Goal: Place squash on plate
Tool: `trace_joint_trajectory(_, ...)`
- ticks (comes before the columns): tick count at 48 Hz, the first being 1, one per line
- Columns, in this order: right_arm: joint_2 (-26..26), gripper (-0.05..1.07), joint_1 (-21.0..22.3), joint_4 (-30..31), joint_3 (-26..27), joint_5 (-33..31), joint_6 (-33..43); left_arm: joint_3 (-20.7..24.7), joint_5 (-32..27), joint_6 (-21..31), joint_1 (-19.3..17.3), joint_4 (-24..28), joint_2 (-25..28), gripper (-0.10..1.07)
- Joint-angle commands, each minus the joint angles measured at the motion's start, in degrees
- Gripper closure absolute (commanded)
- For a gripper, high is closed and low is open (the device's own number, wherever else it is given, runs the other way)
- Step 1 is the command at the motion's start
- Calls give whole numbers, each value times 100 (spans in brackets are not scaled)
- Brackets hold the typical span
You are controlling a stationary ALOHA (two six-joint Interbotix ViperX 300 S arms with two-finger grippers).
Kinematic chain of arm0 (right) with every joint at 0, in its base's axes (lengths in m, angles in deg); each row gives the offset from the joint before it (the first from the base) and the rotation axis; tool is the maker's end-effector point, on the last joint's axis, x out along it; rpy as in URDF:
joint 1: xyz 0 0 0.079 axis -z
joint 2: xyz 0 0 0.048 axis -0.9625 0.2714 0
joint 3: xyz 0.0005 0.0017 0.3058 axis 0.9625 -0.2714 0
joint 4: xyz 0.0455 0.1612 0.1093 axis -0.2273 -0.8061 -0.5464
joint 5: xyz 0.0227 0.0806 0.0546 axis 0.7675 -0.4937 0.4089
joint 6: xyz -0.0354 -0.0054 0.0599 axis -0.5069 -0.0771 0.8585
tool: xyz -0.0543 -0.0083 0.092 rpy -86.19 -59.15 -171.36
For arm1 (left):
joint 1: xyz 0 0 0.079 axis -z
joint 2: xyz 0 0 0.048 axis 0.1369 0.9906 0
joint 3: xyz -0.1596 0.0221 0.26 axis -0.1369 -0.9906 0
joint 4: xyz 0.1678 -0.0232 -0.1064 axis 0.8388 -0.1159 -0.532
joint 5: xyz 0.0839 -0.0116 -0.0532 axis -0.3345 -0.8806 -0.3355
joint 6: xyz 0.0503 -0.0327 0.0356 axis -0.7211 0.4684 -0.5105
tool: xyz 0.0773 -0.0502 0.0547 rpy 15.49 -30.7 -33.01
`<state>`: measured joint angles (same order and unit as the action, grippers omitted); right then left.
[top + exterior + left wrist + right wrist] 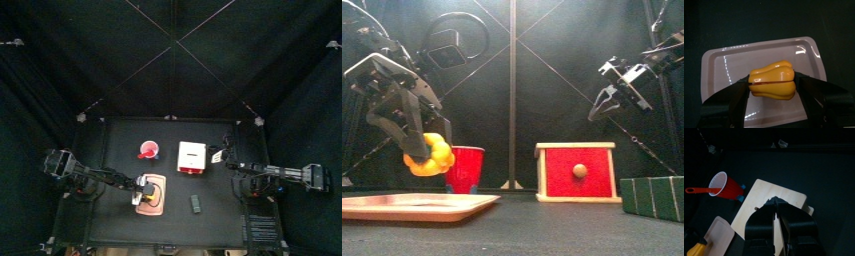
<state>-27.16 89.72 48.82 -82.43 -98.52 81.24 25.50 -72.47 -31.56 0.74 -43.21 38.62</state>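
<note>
Hovering squash (772, 80) in left pincer (773, 92) (well inside plate (724, 60) edges).

top cam high, slanting down; front cam table-level, close; both share plate (152, 194) & cup (465, 166).

You've got the red cup (466, 166) standing upright at the table's back, something red-handled (697, 190) lying across its mouth. Just beside it there's the white box (193, 157), its red face (576, 172) with a small knob turned to the front. Over at the front you can spot a dark green block (195, 203).
</note>
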Motion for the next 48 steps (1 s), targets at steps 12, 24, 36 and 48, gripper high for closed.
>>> trace_joint_trajectory(12, -18, 64, 0, 18, 53, 9, 9, 290, -18, -18, 9, -18, 316, 15)
trace_joint_trajectory(24, -18, 64, 0, 18, 53, 0, 9, 431, -325, -9, -26, -70, 466, 15)
trace_joint_trajectory(36, -18, 64, 0, 18, 53, 9, 9, 483, -334, -9, -35, -132, 466, 9)
trace_joint_trajectory(48, -18, 64, 0, 18, 53, 9, 9, 483, -360, -9, -26, -123, 466, -3)
